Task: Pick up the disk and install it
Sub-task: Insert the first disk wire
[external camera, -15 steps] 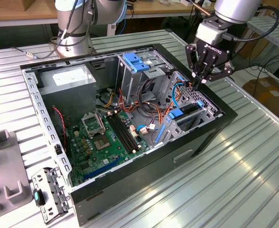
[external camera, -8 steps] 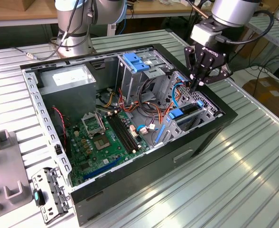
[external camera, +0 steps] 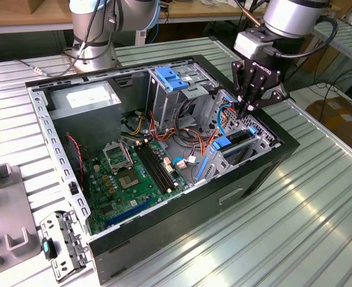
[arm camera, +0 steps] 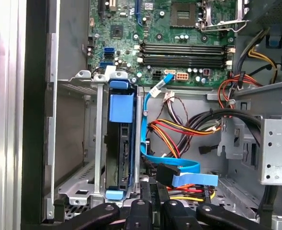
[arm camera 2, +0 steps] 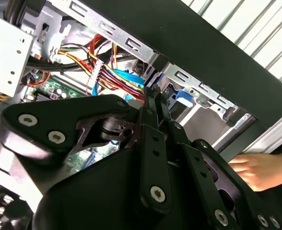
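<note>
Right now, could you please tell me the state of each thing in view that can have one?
disk: standing on edge in the drive bay, blue rails showing.
gripper: lowered over the drive bay, fingers closed together.
computer case: lying on its side, side panel off.

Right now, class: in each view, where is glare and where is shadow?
Exterior view: the table gleams. Second wrist view: the gripper looms dark against a washed-out table. First wrist view: the motherboard is evenly lit, the disk shaded.
</note>
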Action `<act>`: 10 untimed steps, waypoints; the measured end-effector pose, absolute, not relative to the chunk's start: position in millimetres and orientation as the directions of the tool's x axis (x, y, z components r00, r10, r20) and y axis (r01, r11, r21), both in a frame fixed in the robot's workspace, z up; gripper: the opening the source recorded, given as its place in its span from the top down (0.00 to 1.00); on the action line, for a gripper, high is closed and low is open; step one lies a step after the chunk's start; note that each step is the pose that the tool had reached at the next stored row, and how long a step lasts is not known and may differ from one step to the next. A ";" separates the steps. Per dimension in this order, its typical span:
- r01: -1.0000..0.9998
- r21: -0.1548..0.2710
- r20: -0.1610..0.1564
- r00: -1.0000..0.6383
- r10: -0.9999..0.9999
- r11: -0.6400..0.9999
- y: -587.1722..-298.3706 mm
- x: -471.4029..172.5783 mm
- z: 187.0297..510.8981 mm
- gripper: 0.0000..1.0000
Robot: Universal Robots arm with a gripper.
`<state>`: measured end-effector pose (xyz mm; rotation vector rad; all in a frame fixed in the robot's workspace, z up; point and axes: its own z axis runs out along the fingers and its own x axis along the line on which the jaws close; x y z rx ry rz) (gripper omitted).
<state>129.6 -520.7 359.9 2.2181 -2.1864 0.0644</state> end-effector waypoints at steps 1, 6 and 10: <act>-1.000 -0.010 0.048 0.007 -0.999 -0.007 -520.7 129.2 359.6 0.84; -1.000 -0.010 0.048 0.004 -0.999 -0.004 -520.7 128.7 359.6 0.84; -1.000 -0.010 0.048 0.003 -0.999 -0.004 -520.7 128.7 359.6 0.84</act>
